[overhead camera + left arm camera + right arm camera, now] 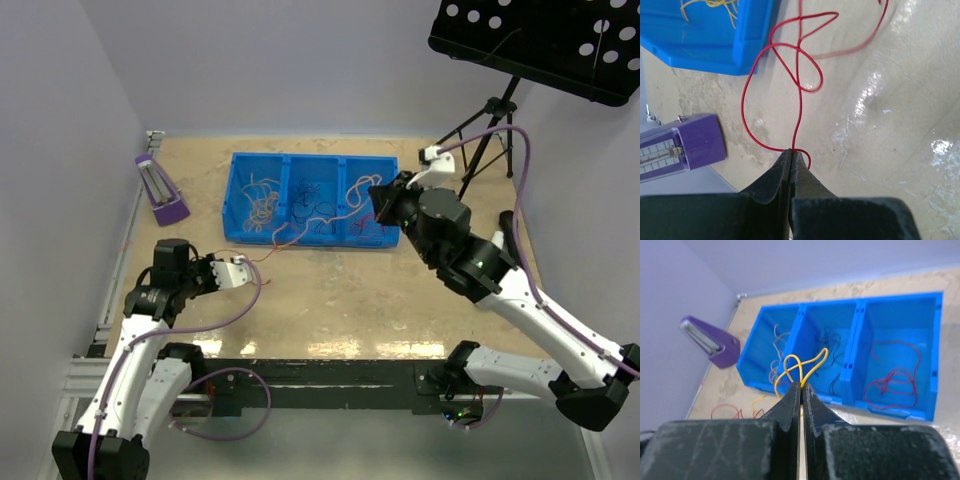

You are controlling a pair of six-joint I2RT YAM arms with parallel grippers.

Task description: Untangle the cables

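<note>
My left gripper [240, 271] [791, 151] is shut on a thin red wire [799, 90] low over the table. The wire loops and knots ahead of the jaws and runs toward the blue bin's front [270, 243]. My right gripper [378, 197] [801, 385] is shut on a yellow wire [812, 364] and holds it looped above the blue three-compartment bin [310, 240] [855, 302]. In the bin, the left compartment holds pale and orange wires [776, 365], the middle one black wires [829, 340], and the right one red wires [892, 377].
A purple device [160, 190] [680, 150] [710, 342] stands at the left by the wall. A black music stand [540, 40] on a tripod is at the back right. Loose red and yellow wire [740, 410] lies on the table in front of the bin. The bin's corner [710, 55] shows in the left wrist view.
</note>
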